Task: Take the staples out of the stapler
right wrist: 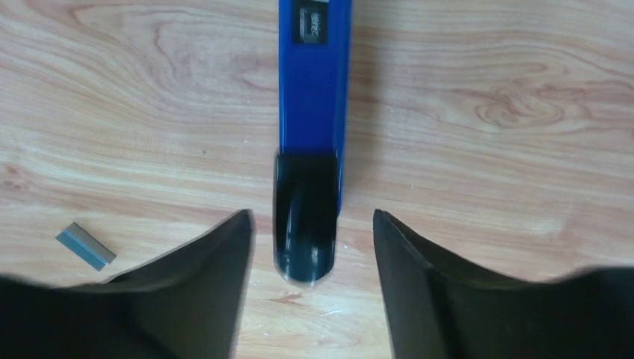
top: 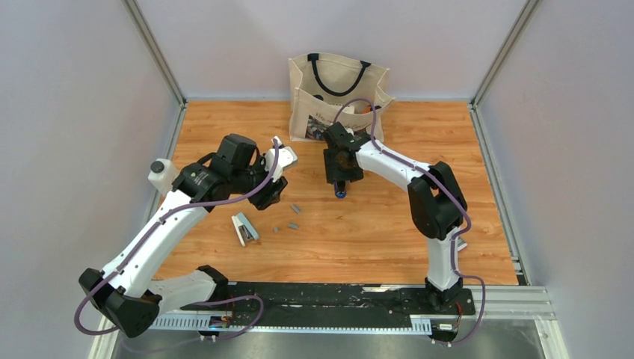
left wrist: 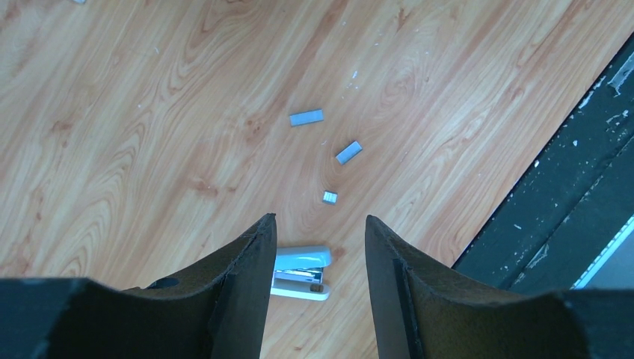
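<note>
The blue stapler [right wrist: 314,90] lies on the wooden table, and its black end [right wrist: 305,224] points in between my right fingers. My right gripper [right wrist: 310,217] stands open around that end, with a gap on each side and nothing held. From above, the stapler [top: 341,191] pokes out under the right gripper [top: 340,182]. Three short grey staples [left wrist: 306,117] [left wrist: 348,152] [left wrist: 330,197] lie loose on the wood ahead of my left gripper [left wrist: 319,221], which hangs open and empty above the table. One staple strip [right wrist: 86,246] shows left of the right fingers.
A small white stapler [left wrist: 303,271] lies on the table under my left gripper, left of the staples [top: 293,225]. A canvas tote bag [top: 338,97] stands at the back wall. A white bottle [top: 161,176] sits at the left edge. A black rail [top: 336,295] runs along the near edge.
</note>
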Robot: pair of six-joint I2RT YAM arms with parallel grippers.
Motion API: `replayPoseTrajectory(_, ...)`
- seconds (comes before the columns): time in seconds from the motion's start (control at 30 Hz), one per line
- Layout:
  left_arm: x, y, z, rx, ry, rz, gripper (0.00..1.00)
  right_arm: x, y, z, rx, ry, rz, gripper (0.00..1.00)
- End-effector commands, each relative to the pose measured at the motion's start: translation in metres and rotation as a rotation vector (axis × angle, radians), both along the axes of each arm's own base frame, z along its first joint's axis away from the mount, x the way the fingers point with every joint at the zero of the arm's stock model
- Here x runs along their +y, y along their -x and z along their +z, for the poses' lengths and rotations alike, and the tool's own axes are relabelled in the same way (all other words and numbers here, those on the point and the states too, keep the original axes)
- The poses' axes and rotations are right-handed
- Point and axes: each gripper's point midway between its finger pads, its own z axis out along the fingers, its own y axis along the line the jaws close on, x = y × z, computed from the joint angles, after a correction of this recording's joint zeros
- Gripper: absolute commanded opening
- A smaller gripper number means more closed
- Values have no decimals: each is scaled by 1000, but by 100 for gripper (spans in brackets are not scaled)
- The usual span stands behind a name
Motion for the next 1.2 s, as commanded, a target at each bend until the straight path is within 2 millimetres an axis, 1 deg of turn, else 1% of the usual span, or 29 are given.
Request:
replayPoseTrajectory(0.0, 4, 1, 9, -61, 13, -4, 56, -9, -5, 31, -60, 18, 10, 76)
replayPoseTrajectory(0.03, 4, 2, 10, -67, 19, -1, 56, -11, -6, 38, -80, 17, 8, 84)
replayPoseTrajectory(0.07, 5, 2, 10, -68, 19, 1, 56, -14, -7, 45, -94, 15, 5, 87)
replayPoseTrajectory(0.13, 5, 2, 11, -60, 20, 6, 56, -20, -7, 59, -119, 10, -4, 88)
replayPoseTrajectory(0.2, 5, 3, 11, -53, 23, 10, 56, -33, -4, 72, -149, 17, -40, 88)
replayPoseTrajectory(0.27, 6, 5, 10, -51, 20, 13, 56, -57, 0, 85, -186, 28, -108, 87)
replayPoseTrajectory(0.3, 8, 5, 10, -55, 15, 15, 56, -72, 4, 86, -189, 36, -153, 87)
replayPoseTrajectory(0.33, 10, 6, 9, -56, 9, 16, 56, -88, 8, 90, -205, 37, -204, 88)
replayPoseTrajectory(0.4, 12, 6, 8, -63, 1, 16, 56, -125, 17, 91, -211, 41, -312, 89)
replayPoseTrajectory(0.47, 12, 8, 8, -69, 4, 16, 56, -165, 31, 85, -196, 45, -421, 91)
replayPoseTrajectory(0.57, 12, 9, 5, -62, 7, 9, 56, -212, 52, 75, -154, -8, -567, 91)
replayPoseTrajectory(0.67, 9, 8, 4, -55, 13, 2, 56, -242, 75, 57, -84, -53, -684, 92)
replayPoseTrajectory(0.8, 4, 9, 3, -34, 24, -14, 56, -261, 92, 49, -96, -28, -778, 93)
replayPoseTrajectory(0.87, 2, 9, 2, -26, 25, -22, 56, -277, 100, 45, -102, 5, -851, 93)
replayPoseTrajectory(1.03, 0, 6, -4, -28, 13, -37, 56, -312, 111, 29, -75, 15, -1007, 92)
replayPoseTrajectory(1.1, -1, 4, -9, -16, -1, -45, 56, -323, 115, 22, -46, -9, -1067, 91)
replayPoseTrajectory(1.17, -2, 2, -13, 1, -13, -48, 56, -329, 115, 15, -38, -31, -1103, 90)
